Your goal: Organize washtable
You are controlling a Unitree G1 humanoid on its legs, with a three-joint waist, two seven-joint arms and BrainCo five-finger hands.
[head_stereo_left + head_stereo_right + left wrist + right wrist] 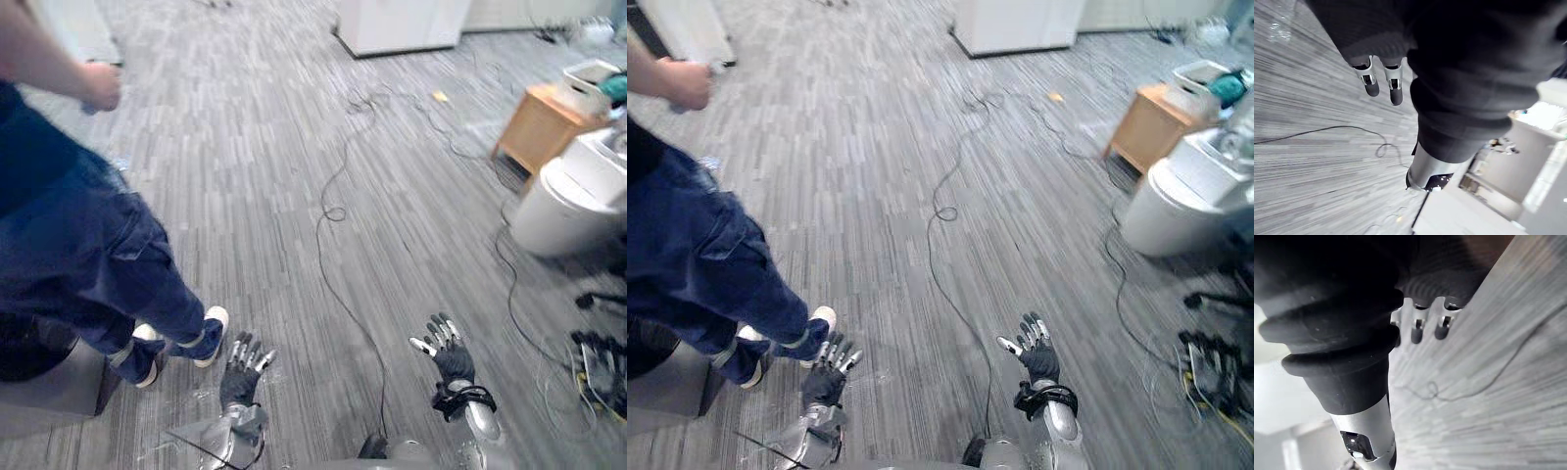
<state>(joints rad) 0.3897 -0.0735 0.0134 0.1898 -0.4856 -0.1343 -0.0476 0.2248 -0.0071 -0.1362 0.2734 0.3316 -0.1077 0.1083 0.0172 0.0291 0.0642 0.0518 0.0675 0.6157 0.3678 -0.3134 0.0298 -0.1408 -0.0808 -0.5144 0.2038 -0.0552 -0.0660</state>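
Person [69, 245] in eye views — L hand [240, 380], R hand [453, 362] splayed.

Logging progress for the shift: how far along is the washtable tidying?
Nothing looks done yet. The left hand and right hand hang open and empty over the floor. The washtable, if that white unit is it, stands off to the right, away from both hands. All the organizing is left. A person stands by the left hand.
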